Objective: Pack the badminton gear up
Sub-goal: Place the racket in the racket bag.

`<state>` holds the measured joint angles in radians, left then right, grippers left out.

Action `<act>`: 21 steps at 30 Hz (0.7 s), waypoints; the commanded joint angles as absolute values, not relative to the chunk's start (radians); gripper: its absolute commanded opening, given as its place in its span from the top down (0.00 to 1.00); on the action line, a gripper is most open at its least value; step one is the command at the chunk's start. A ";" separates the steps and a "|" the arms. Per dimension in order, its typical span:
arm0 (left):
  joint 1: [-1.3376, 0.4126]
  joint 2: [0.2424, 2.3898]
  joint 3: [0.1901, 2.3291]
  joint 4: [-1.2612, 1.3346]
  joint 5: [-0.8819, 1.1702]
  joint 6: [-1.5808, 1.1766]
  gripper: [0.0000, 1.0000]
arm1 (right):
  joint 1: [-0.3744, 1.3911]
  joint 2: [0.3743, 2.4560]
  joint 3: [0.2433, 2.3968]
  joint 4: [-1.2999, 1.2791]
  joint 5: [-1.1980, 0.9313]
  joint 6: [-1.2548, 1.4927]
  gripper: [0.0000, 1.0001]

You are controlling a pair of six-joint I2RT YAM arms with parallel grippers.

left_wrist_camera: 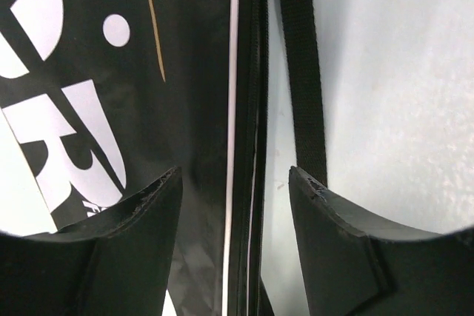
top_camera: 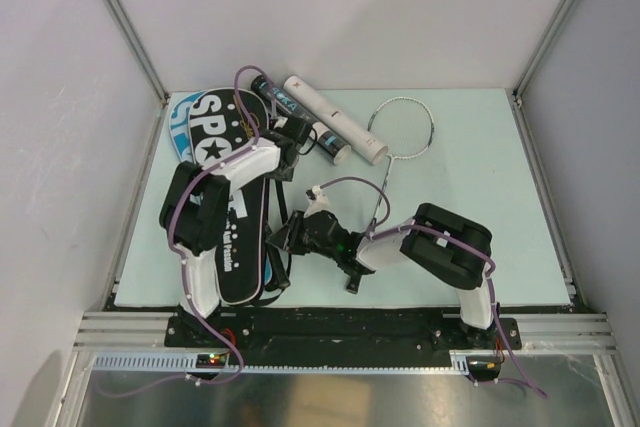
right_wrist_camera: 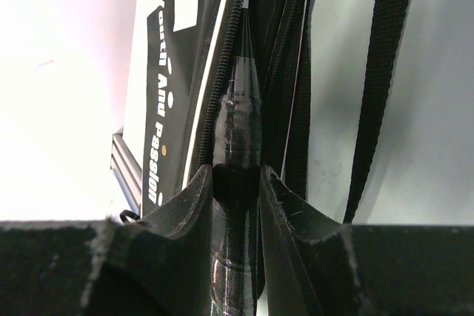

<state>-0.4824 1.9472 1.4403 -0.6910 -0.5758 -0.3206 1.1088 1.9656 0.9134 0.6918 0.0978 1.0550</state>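
Left arm (top_camera: 205, 212) sprawls right over the black SPORT bag (top_camera: 245, 267), middle covered! Just a sliver of blue bag (top_camera: 179, 110) peeks out beneath. Black handle (right_wrist_camera: 238, 123) disappears inside the bag, racket head unseen. Black tube (top_camera: 268, 89) lettering is too small to read.

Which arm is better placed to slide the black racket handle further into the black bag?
Right. The right end effector is shut on the black handle, lined up with the zipper opening of the black bag. The left end effector is open, straddling the bag's edge and gripping nothing.

Black SPORT bag (top_camera: 215, 132) flat over blue bag (top_camera: 182, 112) (black racket handle (right_wrist_camera: 238, 131) at its zip), tubes (top_camera: 332, 119), racket (top_camera: 402, 128) beside.
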 commanded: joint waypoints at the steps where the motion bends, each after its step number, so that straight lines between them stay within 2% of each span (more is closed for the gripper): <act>1: -0.462 1.999 1.497 -0.681 -0.666 -0.304 0.37 | 1.120 1.955 0.903 0.788 0.162 1.040 0.85; 6: -0.459 2.072 1.508 -0.674 -0.693 -0.315 0.41 | 1.118 1.950 0.882 0.795 0.180 1.045 0.85; 12: -0.457 2.094 1.510 -0.658 -0.706 -0.306 0.50 | 1.115 1.941 0.872 0.785 0.184 1.039 0.85; 14: -0.453 2.098 1.511 -0.651 -0.684 -0.310 0.58 | 1.117 1.937 0.870 0.783 0.186 1.034 0.85; 18: -0.448 2.085 1.503 -0.648 -0.641 -0.326 0.92 | 1.127 1.940 0.870 0.796 0.191 1.032 0.85; 21: -0.448 2.009 1.479 -0.645 -0.630 -0.336 0.99 | 1.134 1.924 0.869 0.775 0.212 1.017 0.87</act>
<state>-0.4545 2.0720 1.4841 -0.6987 -0.7017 -0.2966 1.1164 1.9671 0.8642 0.7063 0.1654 1.0248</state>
